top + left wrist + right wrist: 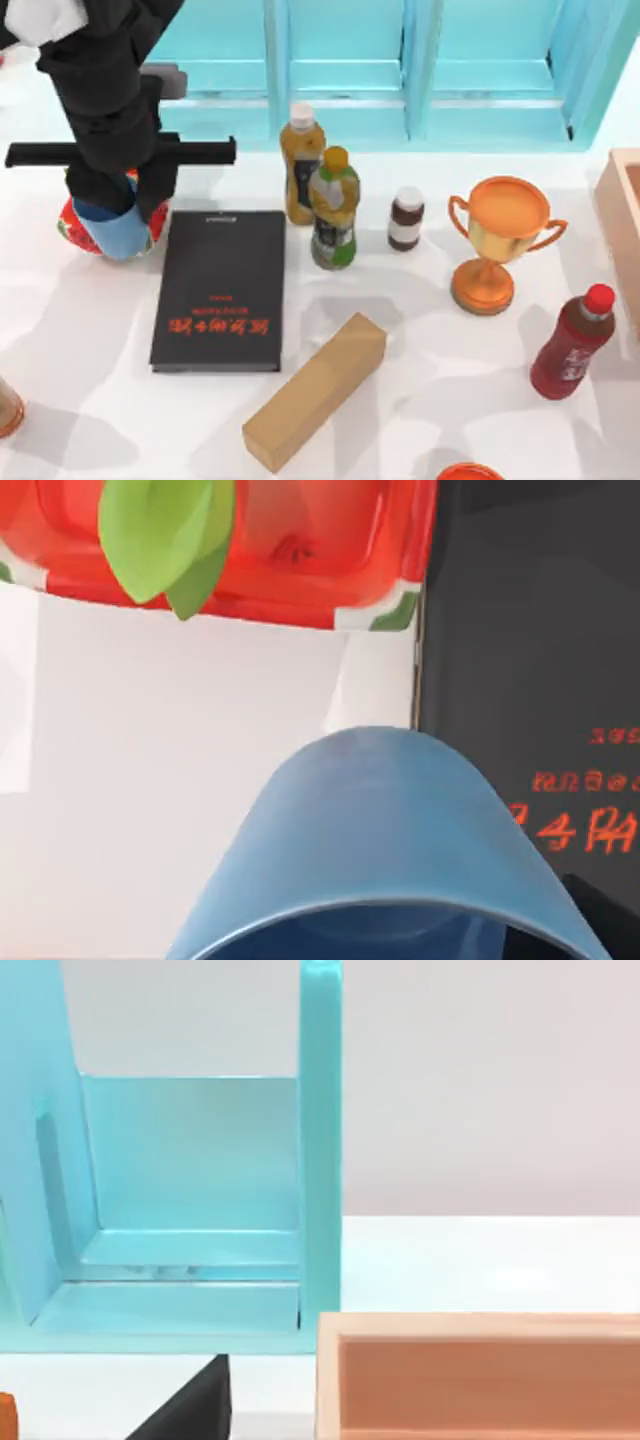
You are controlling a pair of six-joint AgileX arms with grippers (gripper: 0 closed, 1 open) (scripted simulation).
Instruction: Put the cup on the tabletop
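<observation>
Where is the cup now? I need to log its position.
The cup sits at the top view's left, under the left hand, just left of the black book and over a red bowl.

Bare tabletop [90, 330] left of book [220, 290]

We see the cup [118, 232], a small light-blue handleless tumbler, near nine o'clock on the tabletop [420, 330], at the table's left side. From above, its rounded lower body shows, the upper part hidden. In our left wrist view the cup [385, 840] fills the near foreground, its smooth blue wall curving over the glossy white, faintly grey-marbled tabletop [180, 770]. Whether it touches the surface, we cannot tell.
</observation>
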